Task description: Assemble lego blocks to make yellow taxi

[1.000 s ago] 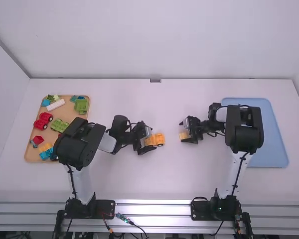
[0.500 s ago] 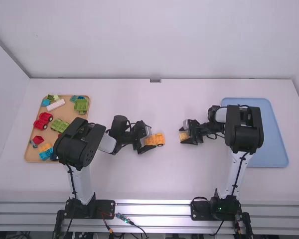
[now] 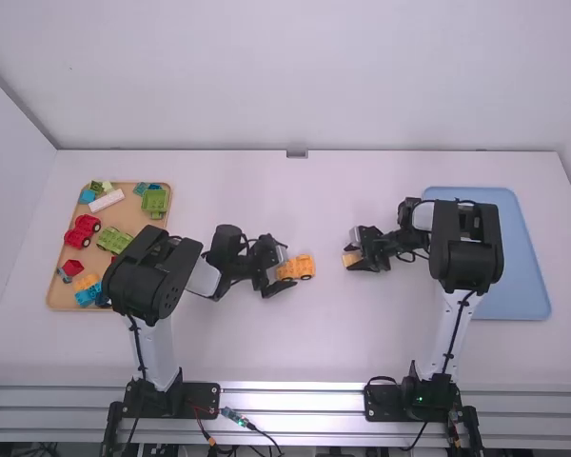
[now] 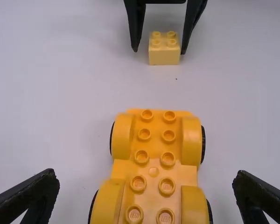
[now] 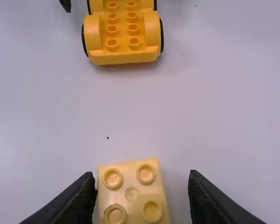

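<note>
Tan tray (image 3: 124, 217): contains assorted pieces, including a red wheeled base (image 3: 82, 230). Left gripper (image 4: 145, 176): spread astride the yellow wheeled base (image 4: 154, 140), studs up on the counter (image 3: 314, 343), presumably to steady it. Right gripper (image 5: 141, 175): spread about the yellow four-stud block (image 5: 131, 194), likely for pickup. Blue tray (image 3: 511, 286): far right.

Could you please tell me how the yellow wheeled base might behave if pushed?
The wheeled base would probably roll lengthwise on its black wheels. Its low, wide body should resist tipping, and its smooth molded plastic looks stiff.
</note>
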`<action>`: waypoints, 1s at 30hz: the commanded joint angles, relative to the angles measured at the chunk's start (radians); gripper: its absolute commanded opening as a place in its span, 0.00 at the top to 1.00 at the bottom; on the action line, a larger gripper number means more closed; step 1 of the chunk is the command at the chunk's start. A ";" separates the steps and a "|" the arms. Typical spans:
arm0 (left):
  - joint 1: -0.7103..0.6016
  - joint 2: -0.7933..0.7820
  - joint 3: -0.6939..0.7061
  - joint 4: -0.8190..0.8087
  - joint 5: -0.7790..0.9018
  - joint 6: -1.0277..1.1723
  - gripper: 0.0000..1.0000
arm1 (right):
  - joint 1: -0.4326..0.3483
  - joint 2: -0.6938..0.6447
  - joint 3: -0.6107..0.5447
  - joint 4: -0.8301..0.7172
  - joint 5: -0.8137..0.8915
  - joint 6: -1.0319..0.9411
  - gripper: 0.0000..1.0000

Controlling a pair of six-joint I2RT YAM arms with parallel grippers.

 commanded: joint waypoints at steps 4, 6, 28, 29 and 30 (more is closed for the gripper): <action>-0.008 0.010 0.005 -0.013 0.011 0.018 0.01 | 0.000 0.009 0.006 0.010 0.007 0.006 0.55; -0.008 0.010 0.001 -0.003 0.010 0.017 0.01 | 0.000 0.009 0.006 0.008 0.007 0.006 0.58; -0.008 0.010 0.049 -0.148 -0.013 0.125 0.00 | 0.005 0.009 0.007 -0.007 0.000 0.002 0.76; -0.008 0.010 0.049 -0.148 -0.013 0.125 0.00 | 0.005 0.009 0.007 -0.007 0.000 0.002 0.76; -0.008 0.010 0.066 -0.183 -0.012 0.135 0.00 | 0.005 0.009 0.007 -0.008 -0.001 0.002 0.76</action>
